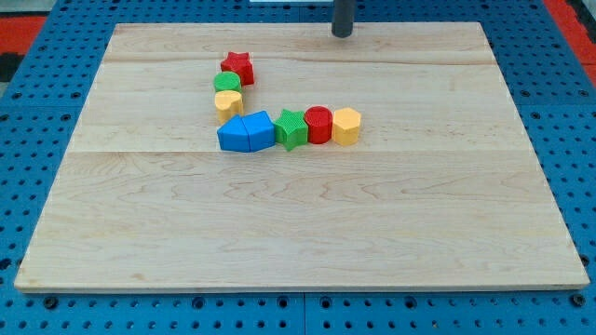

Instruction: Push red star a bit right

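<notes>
Camera view: my tip hangs at the worktop's top edge, well right of the red star, which sits just behind the green cylinder. No pincer here. Nothing looks begun; approach and push remain.

A robotics lab bench is showing here: a pale wooden board is lying on a blue perforated mounting plate, small coloured test blocks are sitting on it, and my tip is hanging over its top edge.
</notes>
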